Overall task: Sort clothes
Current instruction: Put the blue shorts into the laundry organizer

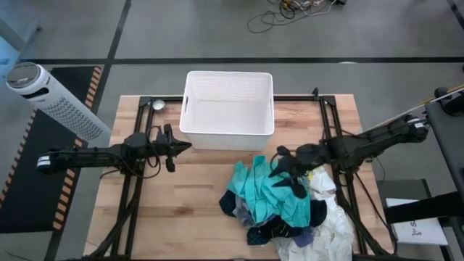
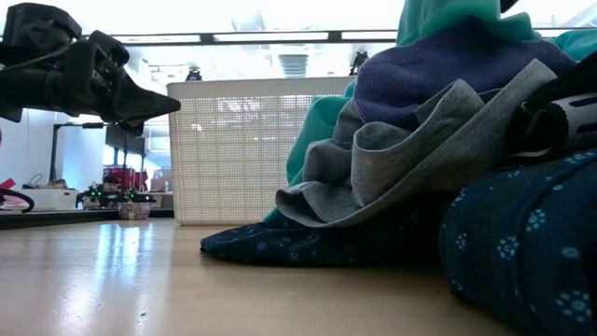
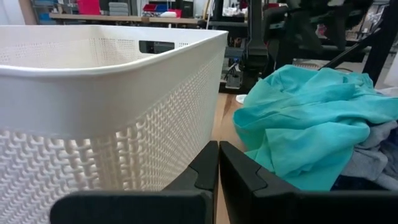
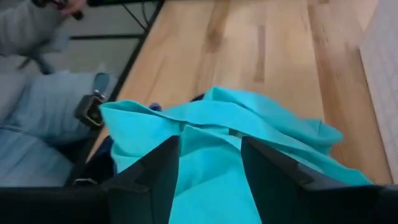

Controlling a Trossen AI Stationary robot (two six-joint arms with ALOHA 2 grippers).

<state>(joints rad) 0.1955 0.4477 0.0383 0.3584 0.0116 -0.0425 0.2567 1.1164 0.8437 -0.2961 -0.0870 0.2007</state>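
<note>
The clothes (image 1: pixel 283 206) lie in a heap on the wooden table, near right of the white basket (image 1: pixel 228 75). A teal garment (image 1: pixel 264 190) (image 4: pixel 236 124) lies on top. Under it are grey (image 2: pixel 420 159) and purple-blue (image 2: pixel 448 75) pieces and a dark blue patterned one (image 2: pixel 522 243). White pieces (image 1: pixel 330 221) lie at the heap's near right. My right gripper (image 1: pixel 286 174) (image 4: pixel 211 168) hangs open over the teal garment, slanting down, its fingers above a raised teal fold. My left gripper (image 1: pixel 185 147) (image 3: pixel 217 165) is shut and level beside the basket's near left corner, holding nothing.
The basket (image 3: pixel 112 74) (image 2: pixel 233 149) stands at the table's far middle. A white perforated cylinder (image 1: pixel 54 101) lies off the table's left. A small round metal object (image 1: pixel 157 104) sits beside the basket. Bare wood (image 1: pixel 174 210) lies at the near left. A seated person's legs (image 4: pixel 37 124) show beyond the table edge.
</note>
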